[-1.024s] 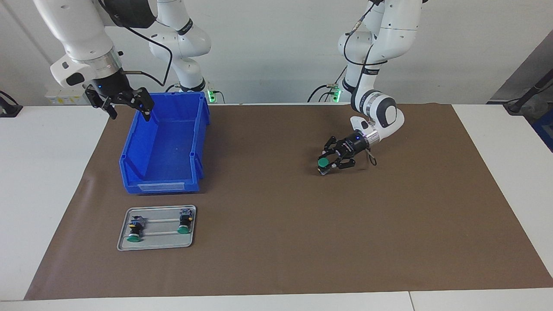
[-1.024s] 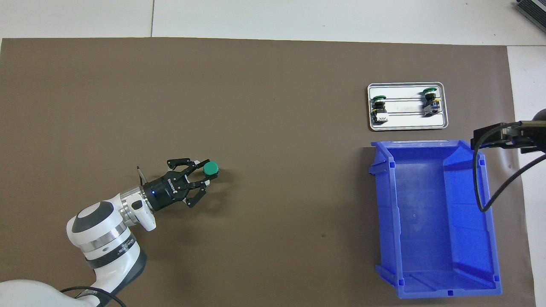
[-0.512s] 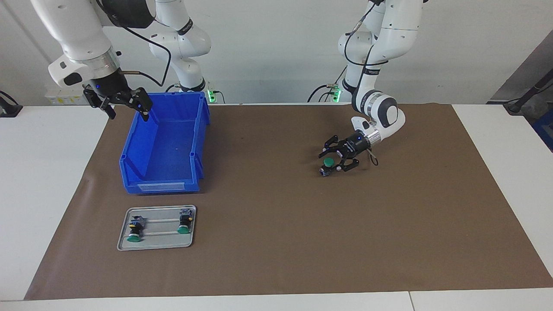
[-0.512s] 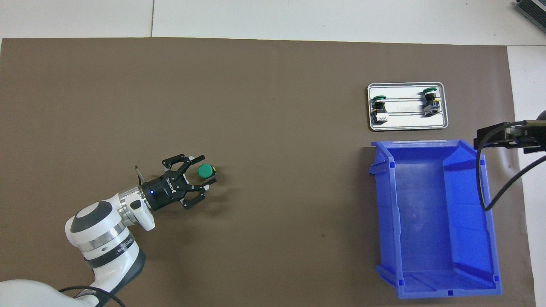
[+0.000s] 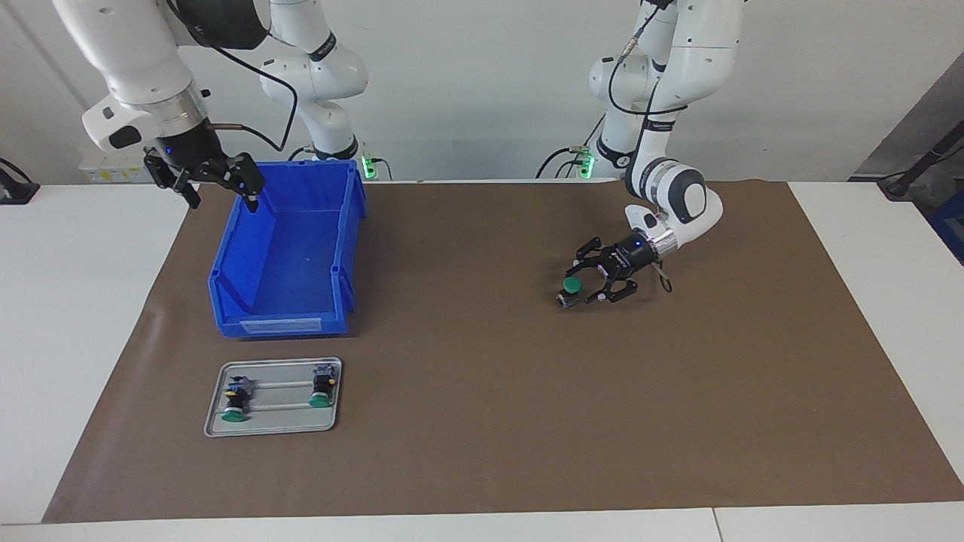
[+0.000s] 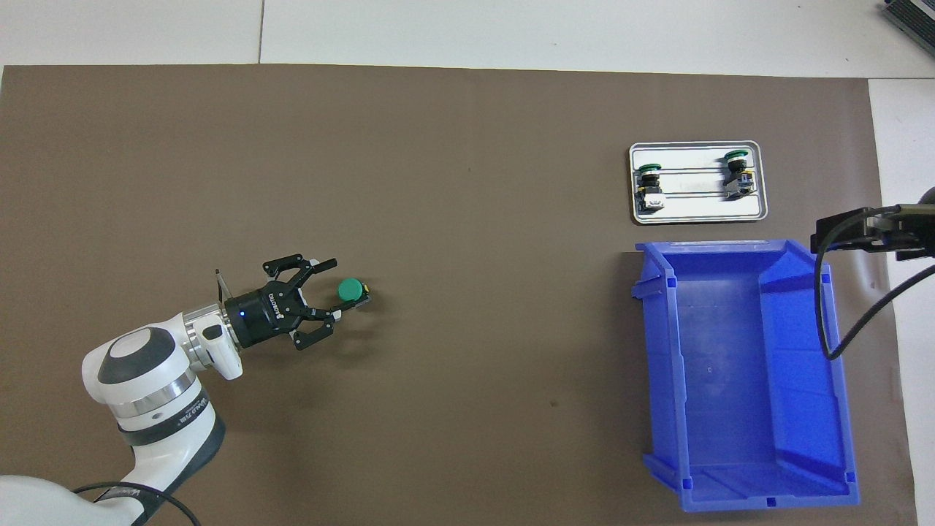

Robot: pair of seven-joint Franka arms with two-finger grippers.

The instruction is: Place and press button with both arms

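A green-capped button (image 5: 571, 289) (image 6: 351, 291) stands on the brown mat toward the left arm's end of the table. My left gripper (image 5: 588, 282) (image 6: 334, 288) is low beside it, open, and the button sits just ahead of its spread fingertips, unheld. My right gripper (image 5: 223, 197) hangs open and empty high by the blue bin's outer side. In the overhead view only the tip of the right gripper (image 6: 840, 235) shows.
A blue bin (image 5: 282, 325) (image 6: 661, 365) sits empty at the right arm's end. Farther from the robots than the bin lies a small metal tray (image 5: 273, 429) (image 6: 697, 213) with two more green-capped buttons (image 5: 236, 403) (image 5: 322, 391) lying on it.
My left gripper opened, let go of the button and drew back toward the left arm's end. The button now stands on the mat. The right gripper hardly moved.
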